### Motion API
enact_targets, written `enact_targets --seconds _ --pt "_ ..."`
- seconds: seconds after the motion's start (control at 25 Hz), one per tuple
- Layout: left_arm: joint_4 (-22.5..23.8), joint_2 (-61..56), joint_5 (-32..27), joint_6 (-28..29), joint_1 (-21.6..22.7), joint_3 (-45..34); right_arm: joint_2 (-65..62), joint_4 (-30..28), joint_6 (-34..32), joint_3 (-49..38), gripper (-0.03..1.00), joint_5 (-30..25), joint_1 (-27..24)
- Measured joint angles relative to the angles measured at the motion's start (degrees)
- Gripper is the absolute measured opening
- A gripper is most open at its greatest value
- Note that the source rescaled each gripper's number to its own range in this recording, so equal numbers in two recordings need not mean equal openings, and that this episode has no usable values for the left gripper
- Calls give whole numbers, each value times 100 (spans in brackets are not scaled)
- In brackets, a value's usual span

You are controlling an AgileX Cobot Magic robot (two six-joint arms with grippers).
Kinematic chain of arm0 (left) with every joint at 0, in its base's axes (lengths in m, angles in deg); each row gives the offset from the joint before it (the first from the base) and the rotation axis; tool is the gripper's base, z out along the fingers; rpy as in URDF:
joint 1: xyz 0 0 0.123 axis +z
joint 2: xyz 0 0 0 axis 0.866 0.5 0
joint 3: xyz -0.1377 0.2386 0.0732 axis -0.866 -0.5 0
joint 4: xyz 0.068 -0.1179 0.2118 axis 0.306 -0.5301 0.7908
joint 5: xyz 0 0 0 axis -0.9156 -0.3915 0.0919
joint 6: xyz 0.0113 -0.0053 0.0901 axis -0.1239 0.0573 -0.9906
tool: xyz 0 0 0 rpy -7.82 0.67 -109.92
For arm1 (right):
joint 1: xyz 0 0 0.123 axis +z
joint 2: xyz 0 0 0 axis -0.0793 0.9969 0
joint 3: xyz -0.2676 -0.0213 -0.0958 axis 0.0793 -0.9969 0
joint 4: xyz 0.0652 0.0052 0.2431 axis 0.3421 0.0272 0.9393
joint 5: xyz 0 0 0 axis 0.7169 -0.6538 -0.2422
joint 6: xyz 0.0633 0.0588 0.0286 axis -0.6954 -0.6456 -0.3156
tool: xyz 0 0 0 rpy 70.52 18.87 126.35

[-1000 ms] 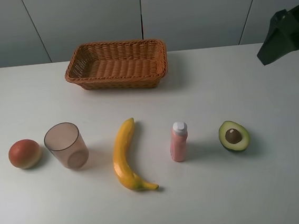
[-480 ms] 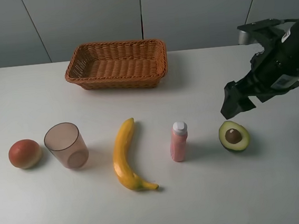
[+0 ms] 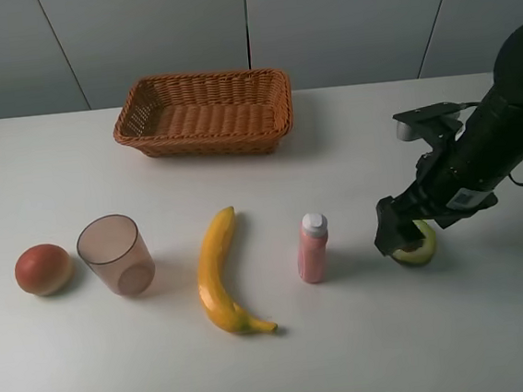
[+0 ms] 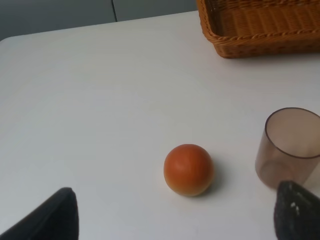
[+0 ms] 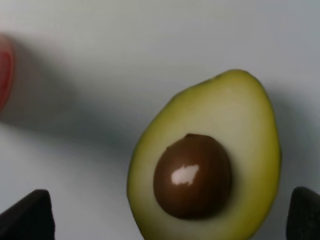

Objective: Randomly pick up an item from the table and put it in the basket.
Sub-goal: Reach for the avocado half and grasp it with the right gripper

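The halved avocado lies flesh up on the white table at the right, mostly covered by my right gripper. In the right wrist view the avocado with its brown pit fills the space between the fingers; the right gripper is open, with a fingertip on each side of the fruit, not closed on it. The wicker basket stands empty at the back centre and also shows in the left wrist view. My left gripper is open and empty above the table's left side.
In a row along the front stand a red-orange fruit, a translucent pinkish cup, a banana and a pink bottle, which is just left of the avocado. The fruit and cup lie ahead of the left gripper.
My right arm has come in from the upper right and dropped down and to the left onto the avocado. Nothing on the table has moved.
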Motion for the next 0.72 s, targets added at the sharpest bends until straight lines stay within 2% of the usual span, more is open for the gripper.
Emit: enact_targets --seconds 0.24,0.6,0.68,0.72 --pt "0 0 0 0 0 0 595 67 -9 0 100 515 141" --pt "0 0 0 0 0 0 743 -46 -124 0 100 588 141" --pt "0 0 0 0 0 0 743 -56 -133 0 92 601 141" --pt "0 0 0 0 0 0 743 -56 -133 0 78 601 141"
